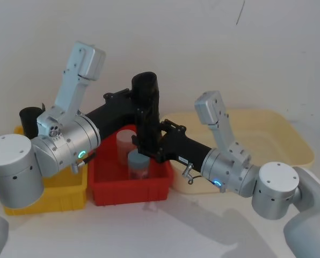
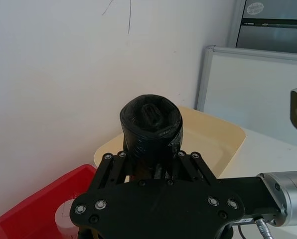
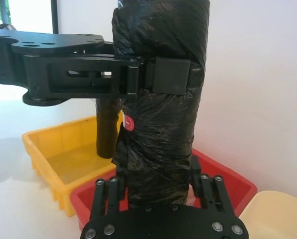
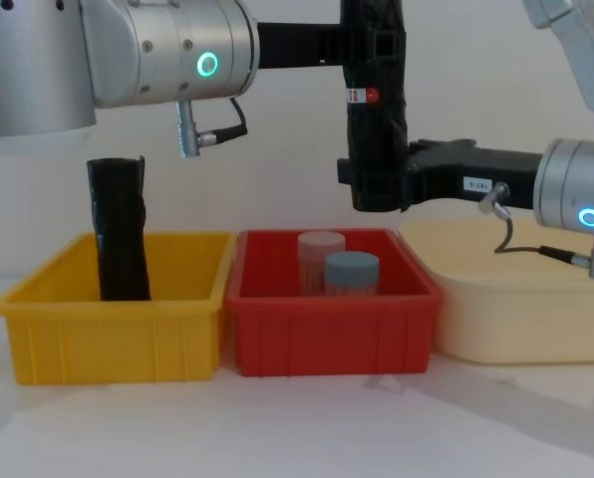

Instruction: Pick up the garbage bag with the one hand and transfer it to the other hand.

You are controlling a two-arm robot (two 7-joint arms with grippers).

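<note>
Above red bin, grippers clamp bag.

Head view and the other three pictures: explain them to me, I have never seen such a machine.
This is a robot with two arms, each ending in a two-finger gripper. One camera sits on its head, one on its chest, one on each wrist. The left gripper clamps the upper part of a garbage bag, a black roll held upright in the air; the right gripper clamps its lower part. Below, on the table, stand a yellow bin with another black roll, a red bin with two jars, and a cream tub.
</note>
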